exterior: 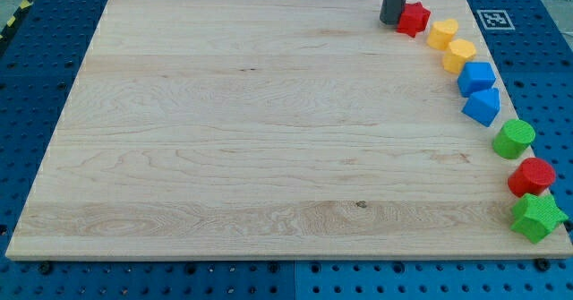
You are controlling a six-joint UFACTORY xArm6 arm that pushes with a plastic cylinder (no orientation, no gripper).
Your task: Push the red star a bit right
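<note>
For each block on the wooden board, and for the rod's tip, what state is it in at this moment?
My tip: on the board, against the red star's left side.
Red star block: flat, near the top edge.
Two yellow blocks: flat, touching.
Two blue blocks: flat, touching.
Green cylinder: upright, alone.
Red cylinder: upright, touching the green star.
Green star block: flat, overhanging the board's right edge.

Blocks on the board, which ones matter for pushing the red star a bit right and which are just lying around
Part of the job:
red star, at the view's top
my tip, just on the star's left side

Just lying about, down the view's right edge:
two yellow blocks
two blue blocks
green cylinder
red cylinder
green star
</note>
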